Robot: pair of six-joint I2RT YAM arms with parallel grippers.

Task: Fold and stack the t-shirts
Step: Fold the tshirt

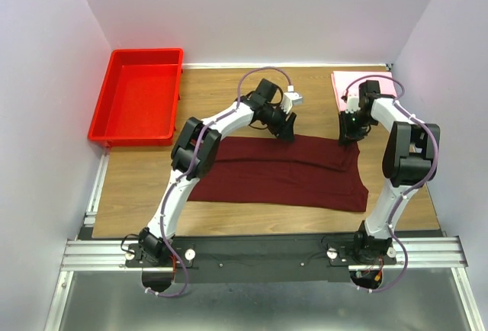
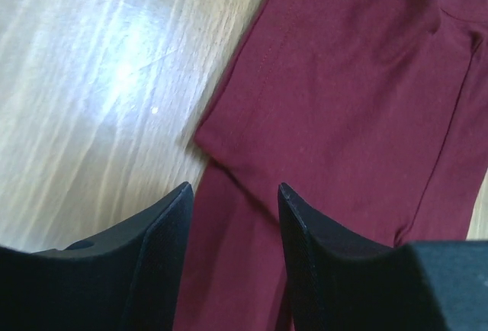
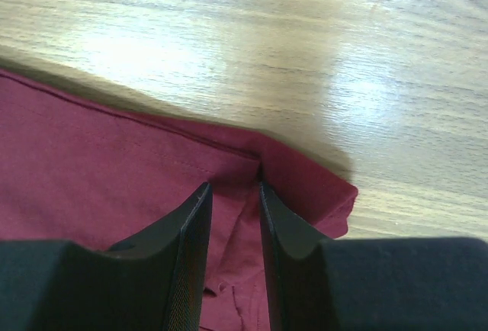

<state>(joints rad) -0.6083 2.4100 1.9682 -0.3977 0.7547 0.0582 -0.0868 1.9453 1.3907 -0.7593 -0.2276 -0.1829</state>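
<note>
jaws on both arms sit at the far edge of the maroon t-shirt, which lies partly folded across the bench: the left gripper is spread over the hem, the right gripper nearly closed on a raised fold. i judge both corners should be pinched fully, then drawn level together. the pink t-shirt waits far right.

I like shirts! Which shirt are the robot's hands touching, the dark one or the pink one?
The dark maroon shirt, spread across the middle of the table. Both grippers are at its far edge. The pink shirt lies folded in the far right corner, untouched.
</note>
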